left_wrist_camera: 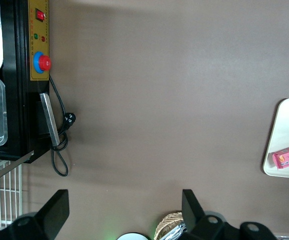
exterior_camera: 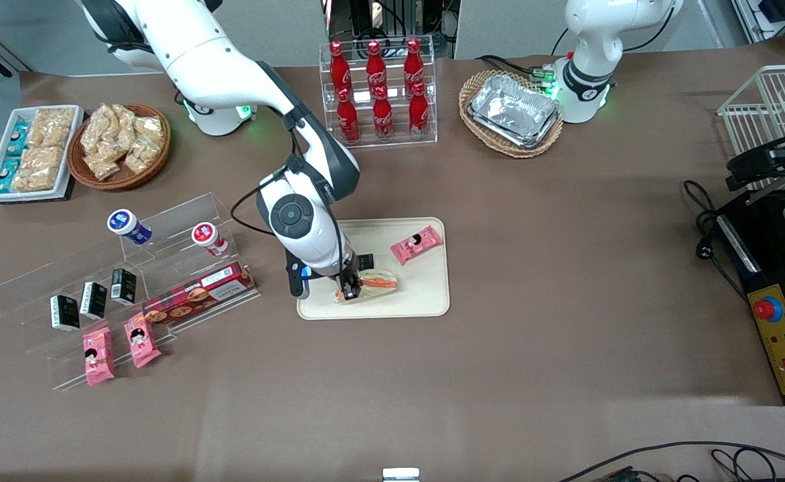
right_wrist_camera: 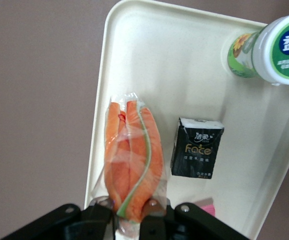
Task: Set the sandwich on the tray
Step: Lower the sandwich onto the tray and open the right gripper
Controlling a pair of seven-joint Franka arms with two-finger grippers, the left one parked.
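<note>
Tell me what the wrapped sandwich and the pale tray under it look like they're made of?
The sandwich, shut in the gripper over the tray, seems wrapped in thin clear plastic film: it shines and crinkles, and the orange and green layers show through. The tray looks like moulded plastic, cream with a matte, faintly speckled finish, rounded corners and a low rim; melamine or similar is possible.

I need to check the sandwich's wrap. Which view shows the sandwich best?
The right wrist view: the sandwich is seen close up, held in the pincer over the tray. The front view shows it partly hidden by the arm; the left wrist view shows none.
</note>
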